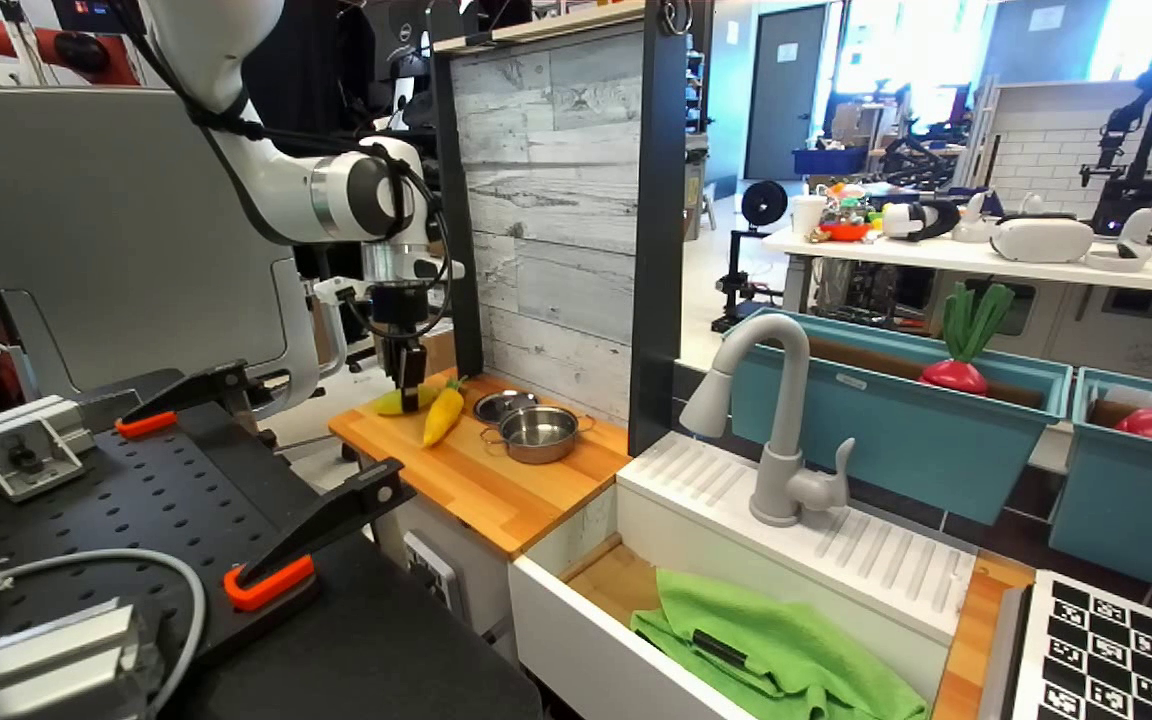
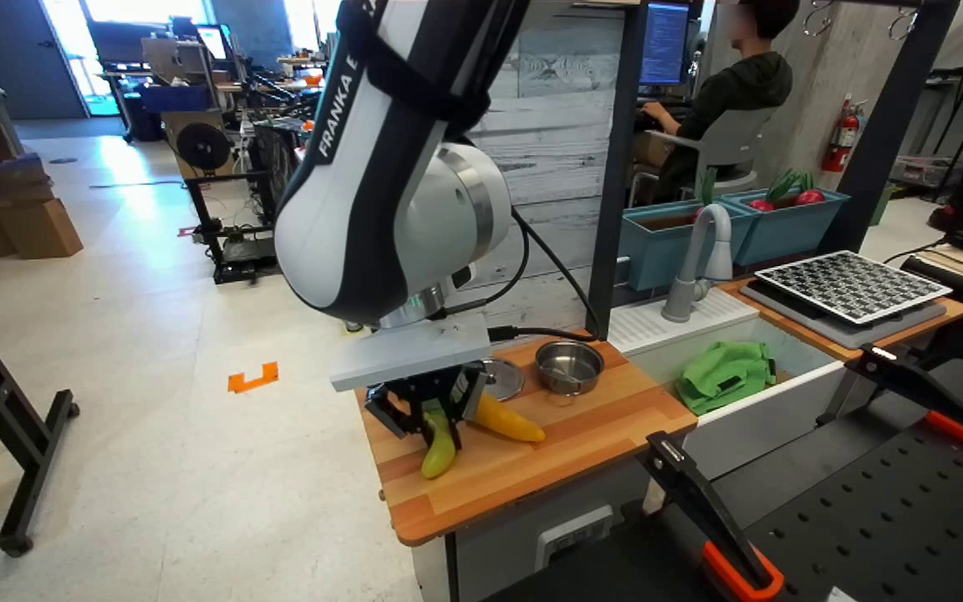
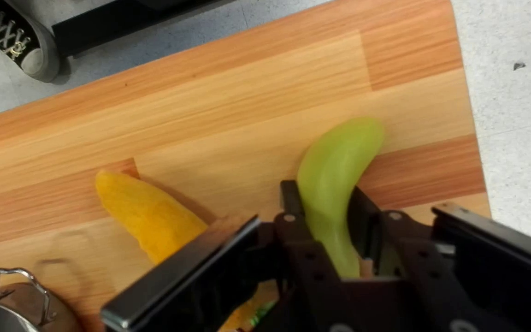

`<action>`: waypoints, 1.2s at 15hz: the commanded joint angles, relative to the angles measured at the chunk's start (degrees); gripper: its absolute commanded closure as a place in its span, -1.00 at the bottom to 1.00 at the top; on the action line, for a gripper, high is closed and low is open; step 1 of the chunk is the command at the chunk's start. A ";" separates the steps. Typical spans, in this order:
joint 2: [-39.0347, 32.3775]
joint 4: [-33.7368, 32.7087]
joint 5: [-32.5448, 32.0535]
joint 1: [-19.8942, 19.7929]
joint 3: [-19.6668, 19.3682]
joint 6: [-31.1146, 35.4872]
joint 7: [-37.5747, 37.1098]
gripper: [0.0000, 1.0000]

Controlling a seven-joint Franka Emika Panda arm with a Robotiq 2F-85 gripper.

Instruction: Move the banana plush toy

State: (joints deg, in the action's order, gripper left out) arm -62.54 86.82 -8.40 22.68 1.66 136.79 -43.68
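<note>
A: Pale plank wall (image 1: 561,200) at the back, wooden bench (image 1: 496,495) in front. Where's the banana (image 1: 389,403)?

B: Far-left end of the bench in an exterior view. In the wrist view the pincer (image 3: 326,203) has a finger against each side of it, so I'd call it gripped.

A: Mid-grab then?

B: Yeah, reads like the grasp step. Next move imo: snug squeeze, lift straight up, don't clip the carrot toy (image 3: 150,212) just left of it in the wrist view. The banana's not lifted off the bench yet.

A: Plush though?

B: Looks smooth and glossy tbh, greenish-yellow, curved. Carrot toy's orange-yellow, tapered, more like felt. Right of that in an exterior view, shiny metal pot (image 1: 539,440) with wire handles, round lid (image 1: 504,404) just to its far left.
</note>
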 commanded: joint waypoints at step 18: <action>21.09 32.65 27.13 -18.21 4.67 19.94 10.29 0.87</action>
State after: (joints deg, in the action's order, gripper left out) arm -45.98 114.46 13.68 8.72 4.34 155.27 -37.06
